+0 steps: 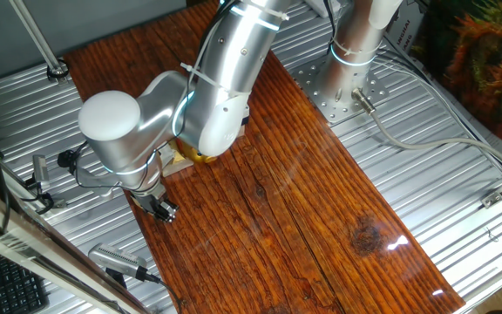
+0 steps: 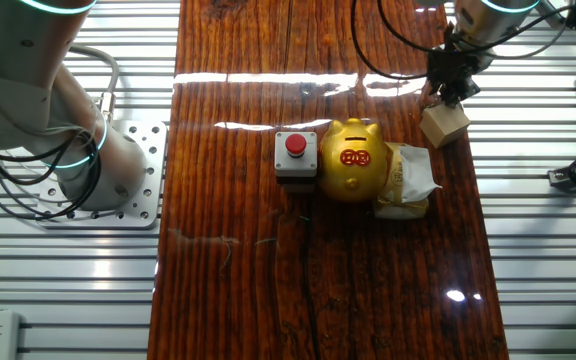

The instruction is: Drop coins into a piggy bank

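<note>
The gold piggy bank point(image 2: 353, 158) stands at the middle of the wooden board, slot side up, with a red emblem on its back. In one fixed view only a gold sliver of it point(image 1: 197, 158) shows under the arm. My gripper point(image 2: 444, 93) hangs by the far right edge of the board, just past a light wooden block point(image 2: 444, 125). In one fixed view the gripper point(image 1: 164, 211) points down with its dark fingers close together. No coin shows in either view.
A white-topped box with a red button point(image 2: 295, 155) touches the bank's left side. A crumpled white and tan packet point(image 2: 406, 182) lies against its right side. The arm's base point(image 2: 108, 170) is bolted at the left. Ribbed metal table point(image 2: 538, 260) flanks the board.
</note>
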### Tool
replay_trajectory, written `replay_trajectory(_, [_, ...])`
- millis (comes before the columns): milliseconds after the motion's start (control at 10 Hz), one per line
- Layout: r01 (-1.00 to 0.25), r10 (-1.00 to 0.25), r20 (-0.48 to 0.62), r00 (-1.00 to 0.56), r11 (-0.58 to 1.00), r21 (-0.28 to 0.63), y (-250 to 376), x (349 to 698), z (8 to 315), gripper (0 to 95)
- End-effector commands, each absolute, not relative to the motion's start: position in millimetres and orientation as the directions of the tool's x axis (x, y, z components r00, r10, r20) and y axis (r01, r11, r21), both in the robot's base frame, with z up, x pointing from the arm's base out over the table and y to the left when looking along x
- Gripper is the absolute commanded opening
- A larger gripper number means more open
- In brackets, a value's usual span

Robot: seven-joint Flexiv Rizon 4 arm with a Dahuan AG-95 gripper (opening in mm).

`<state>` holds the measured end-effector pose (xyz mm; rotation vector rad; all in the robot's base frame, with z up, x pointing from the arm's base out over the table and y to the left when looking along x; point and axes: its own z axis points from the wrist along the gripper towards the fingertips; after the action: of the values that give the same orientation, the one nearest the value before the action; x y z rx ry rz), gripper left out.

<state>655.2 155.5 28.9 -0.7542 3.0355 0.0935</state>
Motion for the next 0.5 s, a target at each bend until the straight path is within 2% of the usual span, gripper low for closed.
replay_trajectory(100, [-0.467,-0.466,-0.028,-0.884,0.882,0.060,155.3,655.9,27.9,19.0])
replay_trajectory(500, [-0.466,-0.465,-0.021,-0.885,0.883,0.053,155.5,656.3,28.4,19.0])
